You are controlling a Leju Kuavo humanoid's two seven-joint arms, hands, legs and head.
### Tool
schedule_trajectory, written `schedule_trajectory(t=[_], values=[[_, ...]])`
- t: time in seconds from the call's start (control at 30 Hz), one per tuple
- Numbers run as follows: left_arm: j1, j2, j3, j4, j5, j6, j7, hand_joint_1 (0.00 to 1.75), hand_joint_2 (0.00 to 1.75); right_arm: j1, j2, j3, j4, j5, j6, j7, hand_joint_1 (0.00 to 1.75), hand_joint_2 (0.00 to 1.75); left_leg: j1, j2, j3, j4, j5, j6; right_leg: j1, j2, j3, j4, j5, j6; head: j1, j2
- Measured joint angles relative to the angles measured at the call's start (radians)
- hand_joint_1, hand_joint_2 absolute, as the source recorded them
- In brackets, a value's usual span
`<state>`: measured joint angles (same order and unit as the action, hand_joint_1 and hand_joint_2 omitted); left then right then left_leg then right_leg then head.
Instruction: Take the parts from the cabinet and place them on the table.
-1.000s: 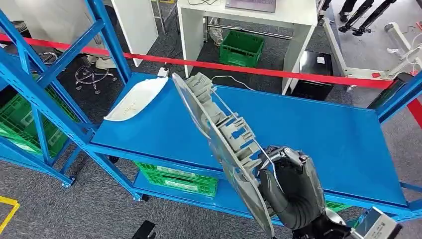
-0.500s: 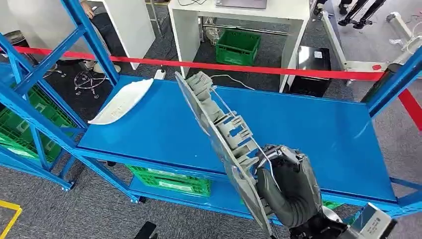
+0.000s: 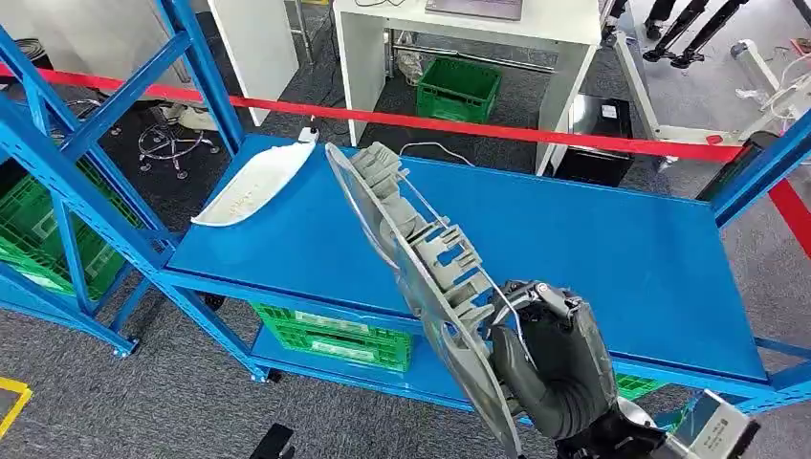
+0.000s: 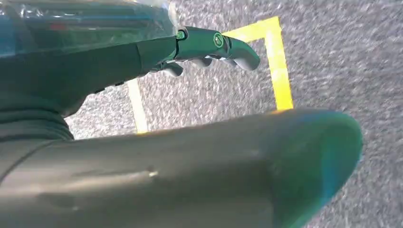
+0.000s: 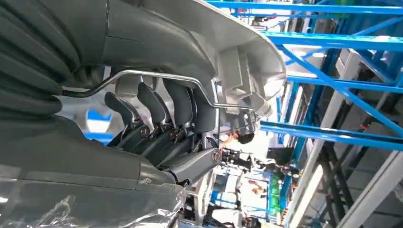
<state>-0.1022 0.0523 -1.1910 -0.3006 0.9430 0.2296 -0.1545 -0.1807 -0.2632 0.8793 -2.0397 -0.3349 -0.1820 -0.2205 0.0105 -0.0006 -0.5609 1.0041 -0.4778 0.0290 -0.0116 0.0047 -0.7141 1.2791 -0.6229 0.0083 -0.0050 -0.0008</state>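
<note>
Grey ribbed plastic fills the middle of the head view: a long curved grey part, with clips and a thin wire along its back, is held on edge and tilted above the near side of the blue table. The right hand grips the part's lower end, dark fingers curled round its rim, the arm coming up from the lower right. A second part, a white curved shell, lies flat on the table's far left corner, well apart from the held one. Green crates sit on the table's lower shelf, and blue cabinet framing stands at the left with more green crates behind it. A red tape barrier runs across behind the table, with a white desk beyond it. In the left wrist view the left hand hangs over grey carpet marked with yellow tape; its fingers are straight and hold nothing (the thick thumb crosses the foreground). In the right wrist view the right hand's fingers are wrapped over the grey part's edge, with the wire running past them, and blue framing shows beyond.
</note>
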Motion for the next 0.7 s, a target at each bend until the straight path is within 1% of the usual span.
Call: schedule_trajectory(t=[0.03,0.07,0.1,0.13,0.17,0.2,0.23,0.3,0.33,0.37,0.4,0.43,0.47,0.5,0.53,0.57,0.6,0.63,0.67,0.7], values=[[0.0,0.0,0.0,0.0,0.0,0.0,0.0,0.0,1.75,0.0,0.0,0.0,0.0,0.0,0.0,0.001,1.75,1.75,-0.001,0.0,-0.007,0.003,0.003,-0.001,0.0,0.0,-0.006,0.035,-0.007,0.001,0.001,0.0],[0.0,0.0,0.0,0.0,0.001,0.0,0.0,0.0,1.75,0.0,0.0,0.0,0.001,0.0,0.0,0.003,1.75,1.75,-0.002,0.0,-0.015,0.006,0.006,-0.001,0.0,0.0,0.011,0.022,0.01,0.0,0.002,0.0],[0.0,0.0,0.0,0.0,0.002,0.0,0.0,0.0,1.75,-0.001,0.0,0.001,0.002,0.0,0.0,0.004,1.75,1.75,-0.003,0.0,-0.021,0.01,0.008,-0.002,0.0,0.0,0.044,-0.027,0.041,-0.002,0.002,0.0],[0.0,-0.001,0.0,0.0,0.003,0.0,0.0,0.0,1.75,-0.002,0.0,0.001,0.002,0.001,-0.001,0.005,1.75,1.75,-0.003,-0.001,-0.027,0.014,0.01,-0.004,0.001,0.0,0.096,-0.11,0.078,-0.008,0.003,0.0],[0.0,-0.001,0.0,0.0,0.003,0.0,0.0,0.0,1.75,-0.003,0.0,0.001,0.002,0.003,-0.002,0.006,1.75,1.75,-0.004,-0.001,-0.03,0.018,0.012,-0.006,0.002,0.0,0.15,-0.197,0.105,-0.015,0.005,0.0],[-0.001,-0.002,0.0,0.0,0.003,-0.001,0.0,0.0,1.75,-0.005,0.0,0.0,0.002,0.005,-0.003,0.007,1.75,1.75,-0.006,-0.001,-0.035,0.02,0.014,-0.011,0.006,-0.001,0.185,-0.257,0.085,-0.025,0.005,0.0],[-0.003,-0.003,0.0,0.0,0.003,0.0,0.0,0.0,1.75,-0.005,0.0,0.0,0.002,0.006,-0.005,0.007,1.75,1.75,-0.008,-0.001,-0.039,0.02,0.019,-0.016,0.01,-0.001,0.183,-0.262,0.1,-0.025,0.004,0.0],[-0.004,-0.003,-0.002,0.0,0.002,0.0,0.002,0.0,1.75,-0.007,-0.001,0.0,0.002,0.01,-0.011,0.007,1.75,1.75,-0.004,-0.001,-0.043,0.019,0.031,-0.03,0.013,0.0,0.174,-0.263,0.106,-0.032,0.005,0.0],[-0.004,-0.003,-0.003,0.0,-0.002,-0.001,0.005,0.0,1.75,-0.005,-0.002,0.0,0.002,0.014,-0.016,0.008,1.75,1.75,-0.004,-0.001,-0.044,0.018,0.036,-0.037,0.014,0.0,0.171,-0.266,0.113,-0.04,0.004,0.0],[-0.005,-0.002,-0.003,0.0,-0.004,0.001,0.009,0.0,1.75,-0.002,-0.002,-0.001,0.002,0.019,-0.023,0.008,1.75,1.75,-0.002,-0.002,-0.048,0.023,0.027,-0.04,0.003,-0.005,0.17,-0.28,0.125,-0.048,0.006,0.0],[-0.005,-0.003,-0.004,0.0,-0.011,0.003,0.015,0.0,1.75,0.003,-0.003,-0.002,0.0,0.026,-0.031,0.008,1.75,1.75,-0.002,-0.002,-0.058,0.043,-0.01,-0.048,0.004,-0.006,0.165,-0.283,0.134,-0.052,0.004,0.0],[-0.006,-0.005,-0.005,0.0,-0.019,0.003,0.021,0.0,1.75,0.008,-0.005,-0.003,-0.005,0.031,-0.037,0.008,1.75,1.75,0.0,-0.001,-0.074,0.099,-0.065,-0.052,0.003,-0.008,0.158,-0.282,0.14,-0.057,-0.002,0.0],[-0.008,-0.006,-0.007,0.0,-0.024,0.005,0.026,0.0,1.75,0.018,-0.007,-0.005,-0.01,0.033,-0.044,0.008,1.75,1.75,0.003,-0.001,-0.092,0.172,-0.114,-0.057,0.003,-0.009,0.15,-0.281,0.145,-0.058,-0.008,0.0],[-0.012,-0.006,-0.009,0.0,-0.026,0.007,0.031,0.0,1.75,0.026,-0.011,-0.008,-0.014,0.036,-0.047,0.008,1.75,1.75,0.005,-0.001,-0.107,0.242,-0.151,-0.061,0.004,-0.01,0.142,-0.279,0.15,-0.058,-0.008,0.0],[-0.015,-0.007,-0.011,0.0,-0.031,0.011,0.032,0.0,1.75,0.033,-0.014,-0.01,-0.016,0.038,-0.047,0.008,1.75,1.75,0.006,-0.001,-0.111,0.291,-0.168,-0.064,0.005,-0.011,0.131,-0.276,0.157,-0.058,-0.008,0.0],[-0.018,-0.007,-0.012,0.0,-0.033,0.013,0.036,0.0,1.75,0.039,-0.016,-0.011,-0.017,0.039,-0.049,0.008,1.75,1.75,0.006,-0.001,-0.097,0.293,-0.158,-0.066,0.004,-0.011,0.119,-0.271,0.162,-0.056,-0.01,0.0],[-0.021,-0.007,-0.013,0.0,-0.033,0.013,0.037,0.0,1.75,0.044,-0.019,-0.011,-0.018,0.04,-0.05,0.008,1.75,1.75,0.007,-0.001,-0.065,0.257,-0.128,-0.066,0.003,-0.01,0.106,-0.265,0.167,-0.054,-0.011,0.0],[-0.024,-0.007,-0.014,0.0,-0.033,0.015,0.037,0.0,1.75,0.049,-0.02,-0.011,-0.019,0.044,-0.05,0.008,1.75,1.75,0.007,-0.001,-0.016,0.184,-0.09,-0.065,0.002,-0.01,0.094,-0.258,0.171,-0.051,-0.014,0.0],[-0.026,-0.007,-0.016,0.0,-0.033,0.015,0.037,0.0,1.75,0.052,-0.021,-0.011,-0.021,0.047,-0.05,0.008,1.75,1.75,0.007,-0.001,0.039,0.098,-0.061,-0.063,0.001,-0.008,0.086,-0.253,0.175,-0.047,-0.016,0.0],[-0.03,-0.008,-0.019,0.0,-0.033,0.016,0.036,0.0,1.75,0.054,-0.022,-0.011,-0.024,0.048,-0.05,0.009,1.75,1.75,0.007,-0.003,0.073,0.028,-0.081,-0.059,0.001,-0.008,0.08,-0.249,0.178,-0.042,-0.018,0.0]])
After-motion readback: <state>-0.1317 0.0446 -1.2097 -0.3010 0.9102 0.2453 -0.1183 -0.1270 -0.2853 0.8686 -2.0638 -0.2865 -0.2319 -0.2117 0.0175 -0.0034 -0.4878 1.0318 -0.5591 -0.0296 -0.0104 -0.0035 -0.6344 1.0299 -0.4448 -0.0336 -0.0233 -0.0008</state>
